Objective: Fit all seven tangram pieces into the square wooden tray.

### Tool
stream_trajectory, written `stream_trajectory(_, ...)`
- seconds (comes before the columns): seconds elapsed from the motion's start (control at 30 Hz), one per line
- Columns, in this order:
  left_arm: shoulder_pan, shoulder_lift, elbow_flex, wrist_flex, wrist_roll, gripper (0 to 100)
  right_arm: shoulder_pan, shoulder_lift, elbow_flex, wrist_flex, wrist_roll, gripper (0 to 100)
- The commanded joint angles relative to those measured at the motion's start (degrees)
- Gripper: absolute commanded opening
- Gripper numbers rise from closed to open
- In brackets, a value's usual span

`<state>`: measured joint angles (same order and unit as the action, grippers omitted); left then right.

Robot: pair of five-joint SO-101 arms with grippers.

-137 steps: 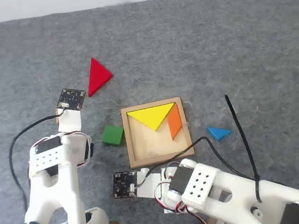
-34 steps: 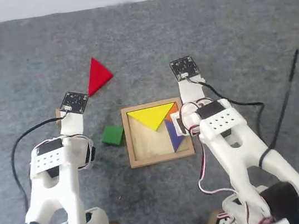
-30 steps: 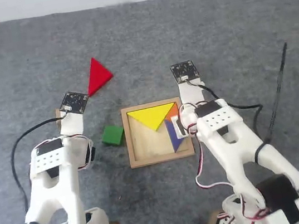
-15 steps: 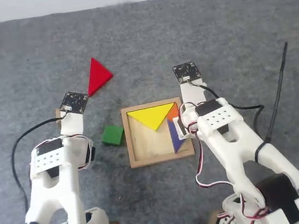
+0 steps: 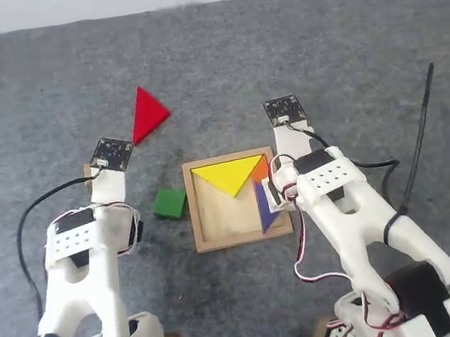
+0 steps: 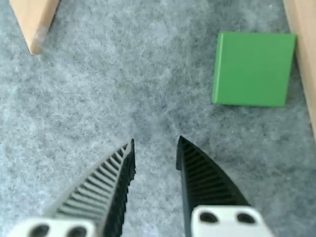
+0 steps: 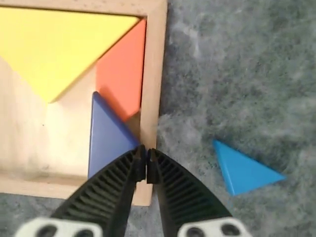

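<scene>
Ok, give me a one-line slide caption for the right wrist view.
Right gripper, fingers shut, at the tray rim beside the dark blue triangle; a light blue triangle lies outside.

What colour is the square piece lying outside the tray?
The square piece is green, clearest in the left wrist view.

Grey felt tabletop (image 5: 317, 44) carries wooden tray (image 5: 195, 211), green square (image 5: 169, 203) just beside it, red triangle (image 5: 147, 114) farther off, light-blue triangle (image 7: 242, 171) near tray.
</scene>
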<state>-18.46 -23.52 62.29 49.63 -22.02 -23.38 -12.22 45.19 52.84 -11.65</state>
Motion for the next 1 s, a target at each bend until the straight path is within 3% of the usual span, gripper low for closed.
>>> stream_trajectory(0.0,-0.53,-0.53,-0.31,-0.44,-0.35,13,-1.45,-0.13,-1.93,1.36,-0.53,0.6)
stream_trajectory(0.47,-0.53,-0.53,-0.31,-0.44,-0.35,13,-2.07,-1.27,-4.75,7.25,-0.18,0.6)
stream_trajectory(0.57,-0.53,-0.53,-0.31,-0.44,-0.35,13,-0.13,-4.79,-7.03,9.89,4.92,0.6)
stream_trajectory(0.7,-0.53,-0.53,-0.31,-0.44,-0.35,13,-6.11,-9.1,-7.12,13.76,16.7,0.6)
stream_trajectory(0.83,-0.53,-0.53,-0.31,-0.44,-0.35,13,-14.37,-9.98,-7.3,12.97,19.96,0.6)
stream_trajectory(0.97,-0.53,-0.53,-0.31,-0.44,-0.35,13,-17.63,-6.11,-8.35,6.9,20.57,0.6)
